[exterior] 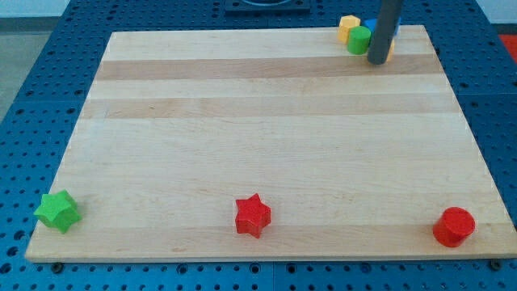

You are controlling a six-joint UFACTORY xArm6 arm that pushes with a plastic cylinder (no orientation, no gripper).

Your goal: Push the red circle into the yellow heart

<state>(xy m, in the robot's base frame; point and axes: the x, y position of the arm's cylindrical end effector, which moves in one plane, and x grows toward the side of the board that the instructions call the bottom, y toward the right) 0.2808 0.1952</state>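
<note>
- Standing at the view's top right, my tip is the lower end of a straight dark rod; it has nothing to open or close and grasps nothing, resting on the wooden board amid a small cluster of blocks.
- Just to the view's left of my tip sits a green round block, seemingly touching the rod, though contact cannot be told for sure.
- Beyond it, at the board's top edge, lies a yellow block; its shape is not clear enough to call it a heart with certainty.
- Part of a blue block shows behind the rod, and a sliver of an orange-yellow block peeks out on the rod's right side.
- Red circle block lies at the view's bottom right corner, well apart from my tip and the cluster.
- Red star block sits near the bottom edge, about midway across.
- Green star block rests at the bottom left corner.
</note>
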